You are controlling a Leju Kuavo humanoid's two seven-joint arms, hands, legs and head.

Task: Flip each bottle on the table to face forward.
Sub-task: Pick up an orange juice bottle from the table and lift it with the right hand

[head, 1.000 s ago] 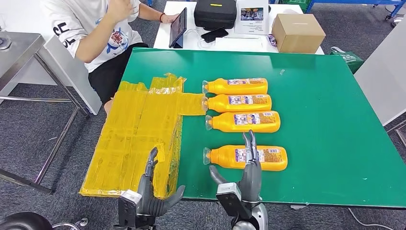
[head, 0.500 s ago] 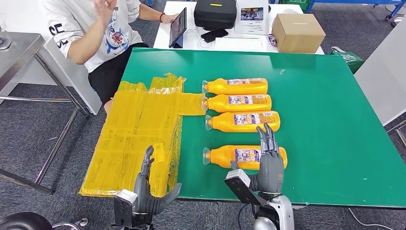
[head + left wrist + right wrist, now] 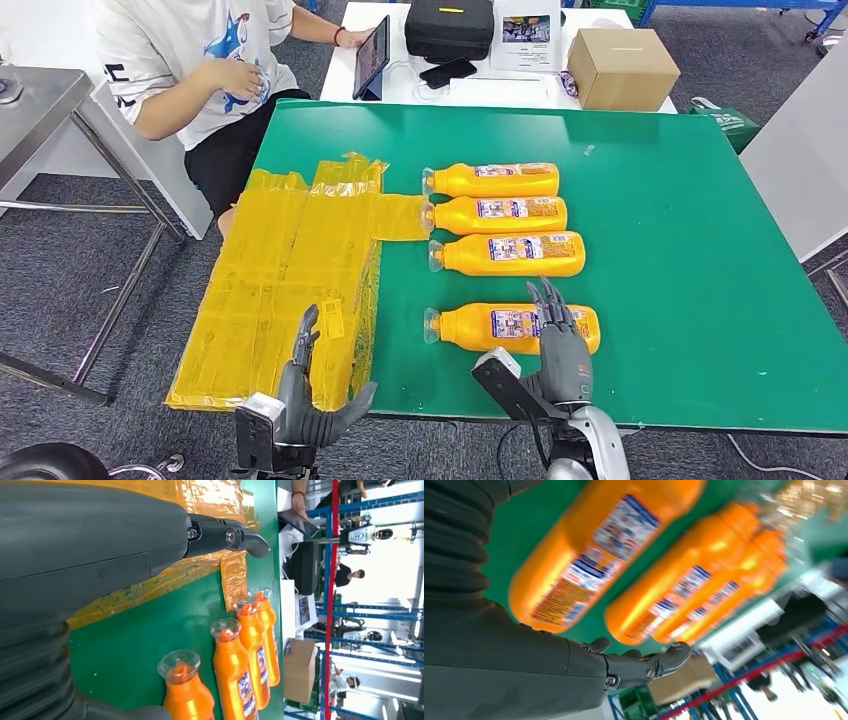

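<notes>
We see four orange bottles lying on their sides on the green table [image 3: 700, 250], caps toward the yellow plastic sheet [image 3: 290, 270]: three in a tight row, and the nearest bottle [image 3: 480, 327] apart, close to the front edge. The right hand [image 3: 560, 345] hovers over that bottle's base end, fingers straight and slightly spread, holding nothing (whether it touches the bottle we cannot tell). The left hand [image 3: 310, 400] sits open over the sheet's near edge.

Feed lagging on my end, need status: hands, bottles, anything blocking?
Right hand open, over the nearest bottle, no grip. Left hand open at table edge. Four bottles lying flat, labels up. Nothing blocking.
</notes>
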